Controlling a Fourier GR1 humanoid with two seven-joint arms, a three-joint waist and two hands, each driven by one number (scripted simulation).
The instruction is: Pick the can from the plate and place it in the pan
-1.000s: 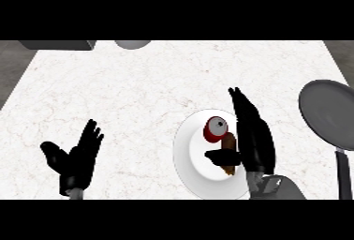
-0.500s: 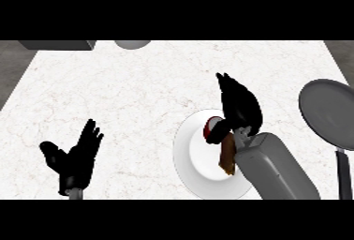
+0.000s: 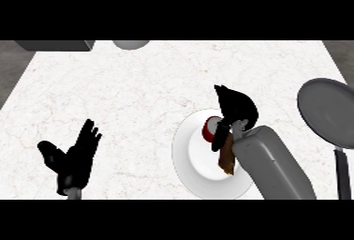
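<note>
On the white plate (image 3: 200, 176), right of the counter's middle, the can (image 3: 220, 149) was seen standing upright, round top facing up. It had the right hand (image 3: 235, 108) close at its right side, fingers not yet closed round it. Well apart at the right, the grey pan (image 3: 330, 112) was set. Near the lower left, the left hand (image 3: 72, 157) was held open, fingers up.

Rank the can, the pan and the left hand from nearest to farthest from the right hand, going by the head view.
1. can: on the plate, right beside the right hand, partly hidden by it.
2. pan: off to the right, at the counter's edge.
3. left hand: far left, resting open with fingers up.
</note>
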